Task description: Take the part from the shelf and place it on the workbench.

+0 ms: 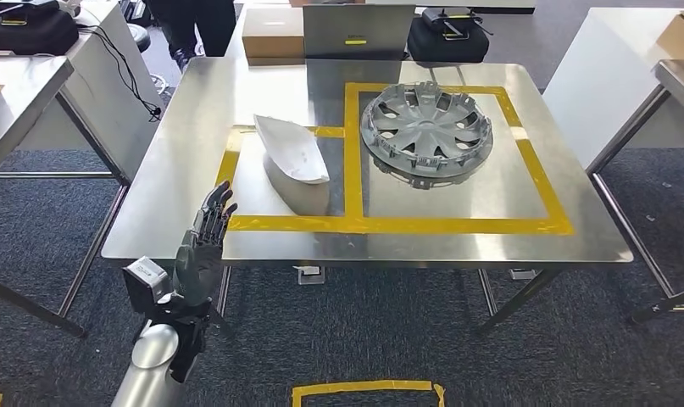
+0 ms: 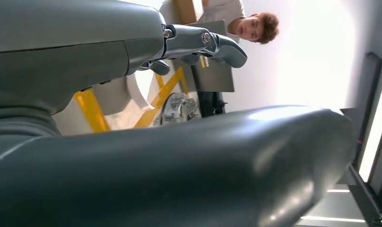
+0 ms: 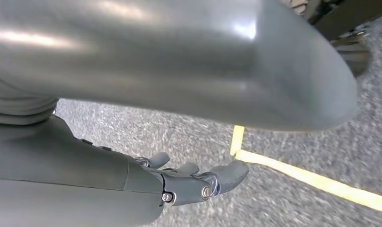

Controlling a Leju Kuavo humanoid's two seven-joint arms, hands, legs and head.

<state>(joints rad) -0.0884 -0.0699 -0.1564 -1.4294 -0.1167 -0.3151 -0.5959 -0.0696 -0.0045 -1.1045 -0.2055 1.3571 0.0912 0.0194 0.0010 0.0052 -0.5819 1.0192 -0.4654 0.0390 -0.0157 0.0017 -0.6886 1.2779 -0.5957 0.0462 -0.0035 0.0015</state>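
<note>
Part (image 1: 291, 148): I count one white part and one grey hubcap (image 1: 426, 127) on the desk (image 1: 491, 242), each in its own yellow-taped box. The part lies just beyond my left robot hand (image 1: 204, 242), which is raised at the near edge, fingers apart, holding nothing. My right robot hand (image 3: 189, 182) hangs over carpet, fingers loosely apart, empty.

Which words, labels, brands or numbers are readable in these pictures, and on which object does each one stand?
No text can be read here.
White sticker on the left wrist module: too small to read.
Yellow label on the grey panel behind the workbench: blurred, unreadable.
Wheel cover and white part: no marking visible.
</note>
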